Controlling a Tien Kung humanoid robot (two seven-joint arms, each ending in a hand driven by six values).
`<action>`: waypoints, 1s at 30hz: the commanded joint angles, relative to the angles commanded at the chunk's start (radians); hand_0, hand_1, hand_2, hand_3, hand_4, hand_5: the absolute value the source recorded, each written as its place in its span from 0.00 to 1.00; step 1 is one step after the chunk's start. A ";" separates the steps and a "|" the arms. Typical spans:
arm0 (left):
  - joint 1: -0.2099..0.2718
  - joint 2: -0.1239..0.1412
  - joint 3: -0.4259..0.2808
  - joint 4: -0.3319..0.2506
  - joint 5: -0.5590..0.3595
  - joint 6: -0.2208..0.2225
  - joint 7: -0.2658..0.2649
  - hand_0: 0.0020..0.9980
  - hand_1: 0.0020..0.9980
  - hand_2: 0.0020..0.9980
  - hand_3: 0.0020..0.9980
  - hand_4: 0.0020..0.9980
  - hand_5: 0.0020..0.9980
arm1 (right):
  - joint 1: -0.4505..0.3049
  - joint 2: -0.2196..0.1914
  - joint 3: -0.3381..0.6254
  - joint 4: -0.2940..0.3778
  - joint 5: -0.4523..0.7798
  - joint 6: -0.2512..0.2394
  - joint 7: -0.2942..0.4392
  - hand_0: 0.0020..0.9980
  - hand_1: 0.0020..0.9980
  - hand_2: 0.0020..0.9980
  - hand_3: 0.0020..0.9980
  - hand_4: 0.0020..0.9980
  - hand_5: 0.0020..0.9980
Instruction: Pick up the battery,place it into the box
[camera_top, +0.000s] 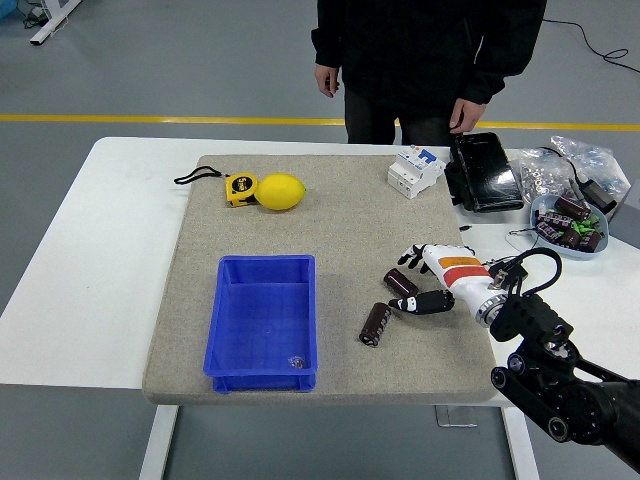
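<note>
Two dark cylindrical batteries lie on the grey mat: one (376, 324) at the mat's lower middle, the other (400, 283) just to its upper right. My right hand (413, 282) reaches in from the right, white-backed with black fingers, and is spread around the upper battery, thumb below it and fingers above; it does not grip it. The blue box (263, 321) sits left of the batteries, open on top. My left arm is out of sight.
A yellow lemon (281, 192) and tape measure (240, 188) lie at the mat's far left. A white breaker (415, 170), black case (482, 172) and bowl of parts (568, 224) stand at the back right. A person stands behind the table, hands hanging.
</note>
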 joint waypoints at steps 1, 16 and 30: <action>-0.001 0.000 0.000 0.000 0.000 0.000 0.000 0.73 0.68 0.69 0.59 0.64 0.57 | 0.001 0.002 -0.001 -0.004 0.002 -0.002 0.002 0.31 0.46 0.52 0.55 0.96 0.42; -0.011 -0.004 0.014 0.000 -0.016 0.002 -0.001 0.73 0.69 0.69 0.59 0.64 0.56 | 0.007 0.028 -0.023 -0.053 0.016 -0.025 0.009 0.27 0.41 0.48 0.52 0.93 0.41; -0.013 -0.004 0.016 0.000 -0.012 0.000 0.000 0.73 0.68 0.69 0.59 0.64 0.56 | 0.020 0.045 -0.023 -0.086 0.045 -0.043 0.008 0.22 0.39 0.46 0.49 0.87 0.38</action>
